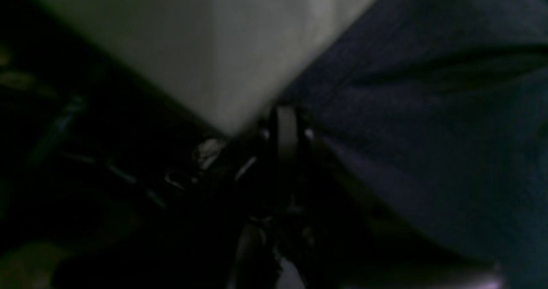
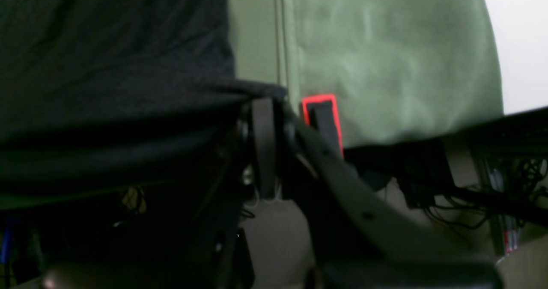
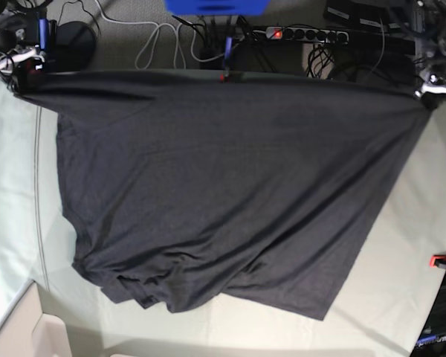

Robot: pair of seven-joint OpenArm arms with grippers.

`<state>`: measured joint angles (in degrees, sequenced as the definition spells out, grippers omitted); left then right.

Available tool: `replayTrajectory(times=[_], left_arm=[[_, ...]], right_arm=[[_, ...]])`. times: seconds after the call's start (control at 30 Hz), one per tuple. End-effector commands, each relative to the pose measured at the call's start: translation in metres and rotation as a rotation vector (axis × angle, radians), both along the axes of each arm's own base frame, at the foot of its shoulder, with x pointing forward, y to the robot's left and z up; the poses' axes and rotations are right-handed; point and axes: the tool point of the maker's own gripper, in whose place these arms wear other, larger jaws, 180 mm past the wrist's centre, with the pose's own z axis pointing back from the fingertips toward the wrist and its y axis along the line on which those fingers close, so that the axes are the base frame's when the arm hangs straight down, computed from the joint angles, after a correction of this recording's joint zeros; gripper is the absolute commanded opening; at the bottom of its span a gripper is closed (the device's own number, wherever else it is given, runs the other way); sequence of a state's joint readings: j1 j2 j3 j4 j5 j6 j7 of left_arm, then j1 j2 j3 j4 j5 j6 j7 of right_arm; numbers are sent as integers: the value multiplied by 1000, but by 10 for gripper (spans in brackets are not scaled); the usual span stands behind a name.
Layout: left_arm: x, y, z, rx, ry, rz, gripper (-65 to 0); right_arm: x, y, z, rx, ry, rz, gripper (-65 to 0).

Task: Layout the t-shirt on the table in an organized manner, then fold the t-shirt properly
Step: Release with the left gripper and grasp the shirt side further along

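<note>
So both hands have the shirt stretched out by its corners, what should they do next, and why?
Probably draw the t-shirt a little further toward the hands' edge of the table. The left hand and right hand pinch its far corners taut, but the near end is bunched and wrinkled, so it is not flat yet.

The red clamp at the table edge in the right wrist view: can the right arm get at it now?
Probably not: the red clamp is close and unobstructed, but the right gripper has its jaws shut on the t-shirt.
</note>
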<state>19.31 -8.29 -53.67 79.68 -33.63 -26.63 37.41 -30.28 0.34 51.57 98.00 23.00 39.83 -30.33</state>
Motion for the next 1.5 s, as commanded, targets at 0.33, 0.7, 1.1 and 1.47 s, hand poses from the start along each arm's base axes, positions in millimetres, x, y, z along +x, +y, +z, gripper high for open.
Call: replayTrajectory(times=[0.33, 0.7, 1.1, 1.47], left_arm=[[30, -10, -20, -37, 13, -55, -644], [19, -10, -23, -11, 56, -88, -388], [97, 25, 93, 159, -274, -21, -257], [302, -64, 89, 138, -197, -299, -257]], right_arm=[[-16, -9, -12, -3, 49, -10, -617], [-21, -39, -1, -92, 56, -81, -354], [39, -71, 38, -152, -126, -135, -347], [26, -68, 31, -154, -80, -113, -347]])
